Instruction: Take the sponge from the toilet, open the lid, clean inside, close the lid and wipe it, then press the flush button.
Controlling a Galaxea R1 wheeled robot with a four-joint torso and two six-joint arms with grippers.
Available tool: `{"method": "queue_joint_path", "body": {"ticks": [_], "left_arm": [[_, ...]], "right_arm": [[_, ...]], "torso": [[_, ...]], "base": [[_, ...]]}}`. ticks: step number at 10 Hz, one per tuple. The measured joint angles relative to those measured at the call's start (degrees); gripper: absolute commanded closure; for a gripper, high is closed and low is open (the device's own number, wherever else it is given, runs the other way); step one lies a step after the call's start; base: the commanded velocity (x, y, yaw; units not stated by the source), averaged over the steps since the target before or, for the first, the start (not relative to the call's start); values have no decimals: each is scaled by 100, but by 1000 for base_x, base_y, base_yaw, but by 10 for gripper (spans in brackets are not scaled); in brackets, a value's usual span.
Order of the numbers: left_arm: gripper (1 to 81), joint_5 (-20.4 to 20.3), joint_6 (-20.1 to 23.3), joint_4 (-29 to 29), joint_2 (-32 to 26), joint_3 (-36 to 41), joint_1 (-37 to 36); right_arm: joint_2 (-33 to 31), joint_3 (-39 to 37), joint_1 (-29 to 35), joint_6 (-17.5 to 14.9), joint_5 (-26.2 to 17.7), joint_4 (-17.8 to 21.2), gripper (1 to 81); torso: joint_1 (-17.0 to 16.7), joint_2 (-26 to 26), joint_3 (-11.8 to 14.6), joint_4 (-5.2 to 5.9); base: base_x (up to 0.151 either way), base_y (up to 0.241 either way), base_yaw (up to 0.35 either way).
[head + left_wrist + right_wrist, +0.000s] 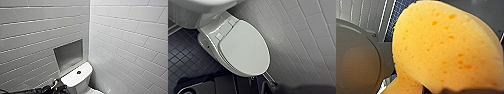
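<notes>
The orange sponge [441, 47] looms large and close in the right wrist view, off any surface, with my right gripper [436, 90] shut on its near end. Beside it curves the edge of the white lid [356, 57]. In the left wrist view the lid [245, 50] lies closed over the bowl of the toilet [205, 40], seen from above. The head view has the tank top [75, 80] with the dark flush button [78, 72] in its middle. My left gripper [55, 84], shut, sits low beside the tank's left side.
White tiled walls [130, 37] meet in a corner behind the toilet, with a recessed grey niche [68, 53] just above the tank. Dark blue floor tiles [183, 57] surround the bowl. A wall runs close along the toilet's far side [298, 40].
</notes>
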Motion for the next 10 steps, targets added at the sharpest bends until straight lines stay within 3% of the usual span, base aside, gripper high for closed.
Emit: {"method": "queue_joint_path", "body": {"ticks": [4, 7, 10], "left_arm": [[811, -653, 0, 812, -69, -145, 1998], [811, -1396, 7, 1307, 207, -1069, 3252], [811, -2231, 18, 1613, 631, -2171, 4000]], "right_arm": [[48, -60, -105, -2, -72, 0, 811], [50, -72, -134, 0, -83, 0, 811], [96, -145, -138, 2, -74, 0, 811]], "torso": [[-13, -13, 623, 0], [-24, -19, 688, 0], [-24, -23, 693, 0]], "base": [[0, 0, 0], [0, 0, 0], [0, 0, 0]]}}
